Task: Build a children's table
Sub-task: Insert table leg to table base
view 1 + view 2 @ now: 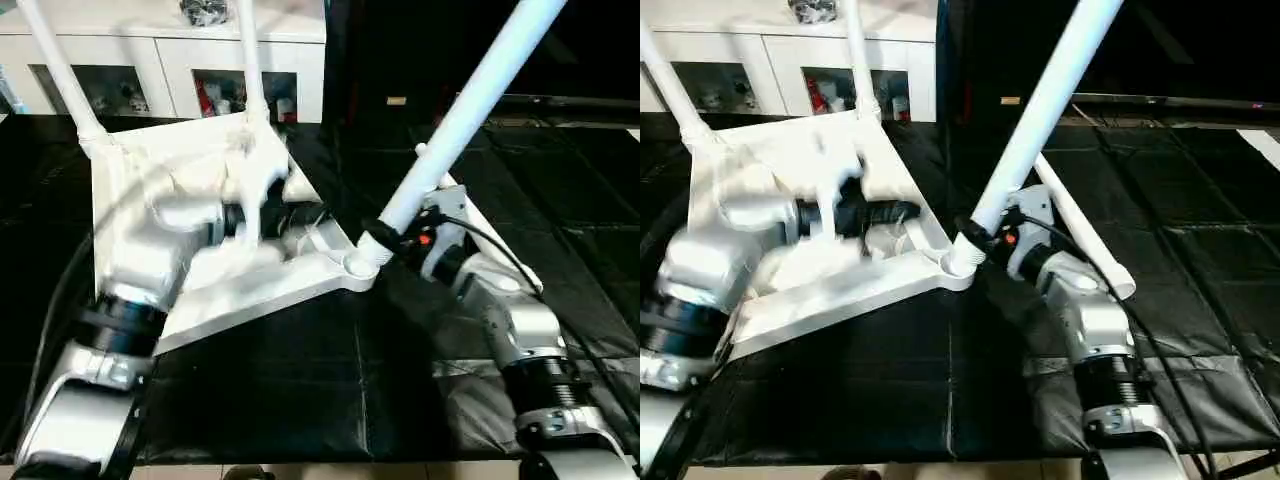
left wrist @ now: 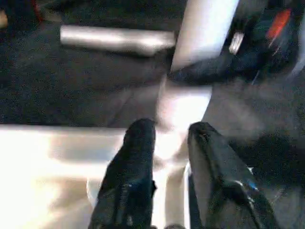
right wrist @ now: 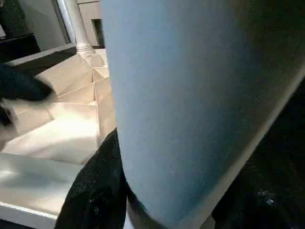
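Lying upside down on the black mat [image 1: 300, 400], the children's table top [image 1: 130, 180] shows its ribbed underside, with the white cabinet [image 1: 160, 60] behind it at the far left. Two legs already stand in the far sockets, the far-left leg [image 1: 60, 70] and the far-right leg [image 1: 250, 60], so the step in hand looks like fitting the third leg [image 1: 470, 110] into the near-right corner socket [image 1: 358, 268]. That leg leans up and to the right, its lower end sitting at or in the socket, not yet upright. A fourth leg [image 1: 1085, 240] lies on the mat just behind the right arm, waiting its turn. The right gripper [image 1: 385, 235] is clamped around the leaning leg low down, just above the socket; the right wrist view has the leg's shaft pressed between its black fingers [image 3: 95, 191]. The left gripper [image 2: 169, 138] reaches across the underside toward the same corner, holding nothing, its fingers a narrow gap apart. I judge the next move needs the right arm to tip the leg upright, in line with the socket, and press or twist it home, while the left gripper steadies the top so it does not slide on the mat
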Robot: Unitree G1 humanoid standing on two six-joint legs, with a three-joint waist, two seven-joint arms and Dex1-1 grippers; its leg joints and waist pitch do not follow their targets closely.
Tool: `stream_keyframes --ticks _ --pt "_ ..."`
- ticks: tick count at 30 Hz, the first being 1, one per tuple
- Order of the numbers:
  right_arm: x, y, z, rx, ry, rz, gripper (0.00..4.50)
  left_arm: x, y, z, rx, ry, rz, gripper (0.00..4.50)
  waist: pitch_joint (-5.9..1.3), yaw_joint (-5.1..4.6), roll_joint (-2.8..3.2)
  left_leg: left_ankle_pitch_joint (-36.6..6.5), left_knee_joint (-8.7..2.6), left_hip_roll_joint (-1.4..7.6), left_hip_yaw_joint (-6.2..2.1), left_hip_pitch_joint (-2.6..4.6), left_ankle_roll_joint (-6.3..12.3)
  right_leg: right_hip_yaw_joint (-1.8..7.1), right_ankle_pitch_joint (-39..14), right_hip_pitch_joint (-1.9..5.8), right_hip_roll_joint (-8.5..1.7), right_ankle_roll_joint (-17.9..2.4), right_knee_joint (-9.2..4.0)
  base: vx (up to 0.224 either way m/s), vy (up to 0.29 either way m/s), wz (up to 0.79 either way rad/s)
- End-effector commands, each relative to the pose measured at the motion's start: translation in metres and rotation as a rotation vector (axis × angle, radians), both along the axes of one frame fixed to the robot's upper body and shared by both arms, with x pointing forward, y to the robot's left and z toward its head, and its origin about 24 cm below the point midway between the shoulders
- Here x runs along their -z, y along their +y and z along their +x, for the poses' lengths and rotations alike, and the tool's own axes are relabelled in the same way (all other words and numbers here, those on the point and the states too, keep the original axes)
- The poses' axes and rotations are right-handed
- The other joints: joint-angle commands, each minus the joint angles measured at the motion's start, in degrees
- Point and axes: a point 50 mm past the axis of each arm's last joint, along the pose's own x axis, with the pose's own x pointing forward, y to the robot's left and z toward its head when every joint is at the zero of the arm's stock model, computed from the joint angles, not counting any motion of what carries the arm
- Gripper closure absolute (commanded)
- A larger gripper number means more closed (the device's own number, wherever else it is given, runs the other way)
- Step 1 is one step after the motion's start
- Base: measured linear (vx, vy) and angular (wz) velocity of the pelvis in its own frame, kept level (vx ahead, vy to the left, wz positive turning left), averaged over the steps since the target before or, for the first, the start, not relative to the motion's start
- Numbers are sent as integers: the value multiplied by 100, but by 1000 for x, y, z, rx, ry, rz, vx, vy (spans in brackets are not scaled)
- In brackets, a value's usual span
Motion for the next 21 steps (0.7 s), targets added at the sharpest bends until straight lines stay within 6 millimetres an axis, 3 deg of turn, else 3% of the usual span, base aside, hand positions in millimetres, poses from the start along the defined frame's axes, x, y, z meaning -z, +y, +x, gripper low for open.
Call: stream_keyframes --ticks 1,5,6,12,15,21 --pt "-4 -2 -1 -8 -12 -2 259 15 -1 -3 -5 17 79 294 -435 -40 61 -967 -392 276 -101 120 0 393 -942 351 -484 -843 -375 0 0 0" --pt "-2 -1 -2 -15 -6 -9 259 30 -6 -9 32 81 90 284 -442 -35 57 -898 -379 272 -93 116 24 394 -787 351 -484 -954 -360 0 0 0" --pt "-2 -1 -2 -16 -4 -10 259 32 -6 -10 30 95 98 284 -442 -38 81 -943 -380 273 -92 127 15 392 -793 344 -479 -965 -364 0 0 0" --pt "0 2 -4 -29 6 -17 259 49 -4 -8 -46 102 168 284 -431 -35 74 -1091 -380 266 -98 127 -2 388 -1024 350 -483 -903 -399 0 0 0" --pt "1 4 -6 -41 8 -29 259 54 -1 -7 -63 95 199 284 -434 -32 73 -1077 -381 262 -102 126 15 387 -1094 349 -487 -826 -417 0 0 0" --pt "4 5 -8 -49 17 -37 259 55 -3 -8 -66 122 164 284 -436 -31 72 -1066 -380 272 -102 120 17 387 -1006 352 -492 -900 -401 0 0 0"
